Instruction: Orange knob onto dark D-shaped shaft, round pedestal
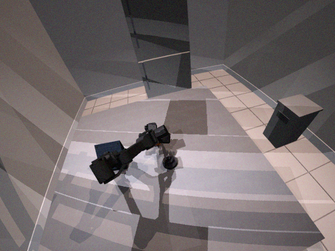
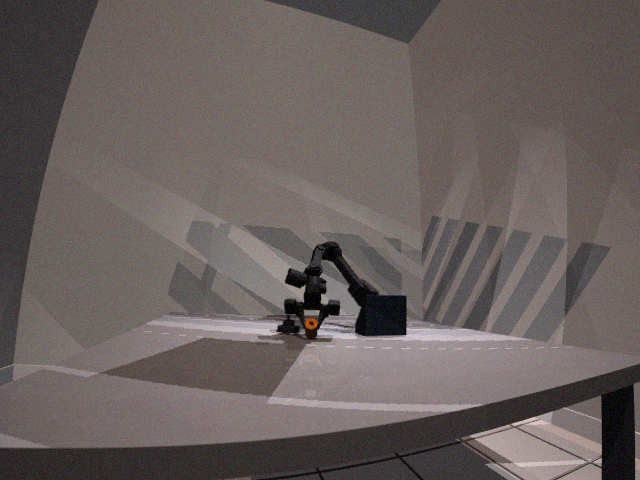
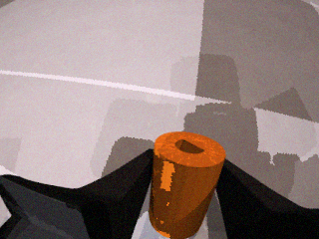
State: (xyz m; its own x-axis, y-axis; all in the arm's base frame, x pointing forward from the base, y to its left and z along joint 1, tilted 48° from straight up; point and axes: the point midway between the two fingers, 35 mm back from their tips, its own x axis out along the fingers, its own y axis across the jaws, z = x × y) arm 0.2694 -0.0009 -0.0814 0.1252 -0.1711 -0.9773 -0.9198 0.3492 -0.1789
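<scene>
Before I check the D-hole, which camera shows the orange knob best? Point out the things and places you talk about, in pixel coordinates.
Wrist: the orange knob (image 1: 158,144) (image 2: 310,332) (image 3: 185,199) is large, with its hole's flat side visible. Exterior shows it small; top only a sliver under the arm (image 1: 132,151) (image 2: 348,271).

Matte black arm (image 1: 137,146) (image 2: 348,273) with chunky angular joints, slim links and dark tapering fingers.
</scene>
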